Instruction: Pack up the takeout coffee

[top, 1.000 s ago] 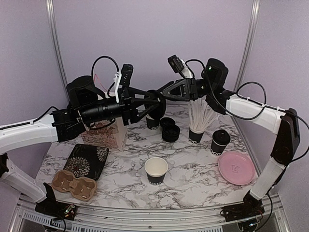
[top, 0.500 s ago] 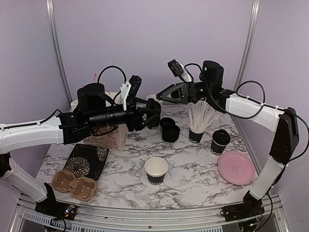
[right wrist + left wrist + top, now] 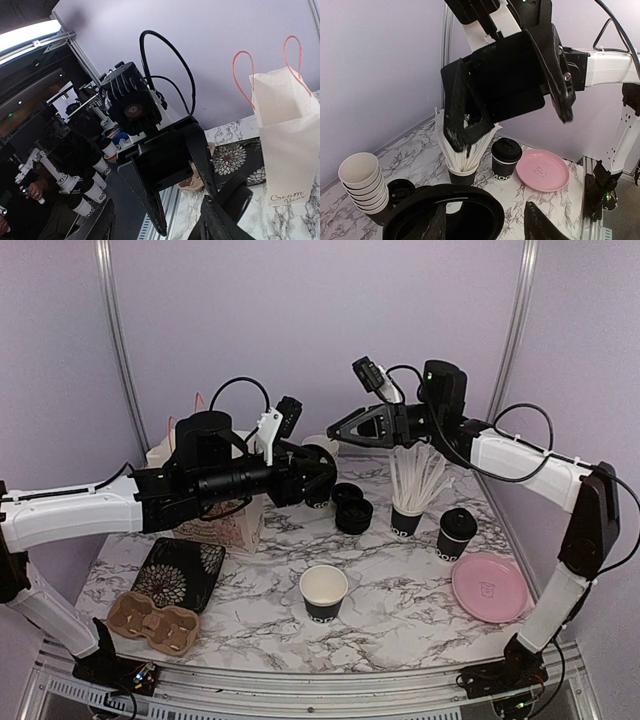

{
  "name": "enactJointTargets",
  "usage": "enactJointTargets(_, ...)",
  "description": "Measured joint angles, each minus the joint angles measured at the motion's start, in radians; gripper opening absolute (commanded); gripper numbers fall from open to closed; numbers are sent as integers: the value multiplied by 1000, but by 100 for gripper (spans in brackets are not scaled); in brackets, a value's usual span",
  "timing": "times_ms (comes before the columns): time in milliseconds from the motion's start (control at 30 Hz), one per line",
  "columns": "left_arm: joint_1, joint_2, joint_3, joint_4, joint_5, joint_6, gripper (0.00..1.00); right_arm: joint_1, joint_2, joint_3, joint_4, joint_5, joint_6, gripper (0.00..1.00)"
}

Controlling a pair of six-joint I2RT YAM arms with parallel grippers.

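Marble table (image 3: 400, 625) from above: your lidded takeout coffee (image 3: 457, 533) stands upright just beside the pink plate (image 3: 489, 588), on its far side. Both arms hover well beyond that plate, left gripper (image 3: 322, 472) facing right gripper (image 3: 335, 432). Left wrist: right jaws spread wide, empty; a black lid (image 3: 445, 215) sits at your own fingers (image 3: 540, 231), and you can't tell if it's gripped. Right wrist: left fingers (image 3: 146, 200) stand apart.

Two of a kind: left arm (image 3: 70, 520) and right arm (image 3: 525, 462) clad in white shells between black cylindrical joint housings. Looped with black cables (image 3: 237, 380) at elbows and wrists, fitted at each wrist with a white bracket (image 3: 268, 426) and small black camera (image 3: 290, 410). Tipped with flat, tapering black jaws; green light (image 3: 427, 373) on the right wrist housing.
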Motion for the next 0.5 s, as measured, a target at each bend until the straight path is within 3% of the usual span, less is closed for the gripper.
enactJointTargets(167,0,-2,0,-1,9,1,53,-88,-13,45,-97,51,-88,82)
enactJointTargets(400,0,-23,0,-2,56,1,53,-122,-38,29,-393,189,-330,90)
enactJointTargets(500,0,-39,0,-2,69,0,53,-119,-48,-31,-421,192,-365,91)
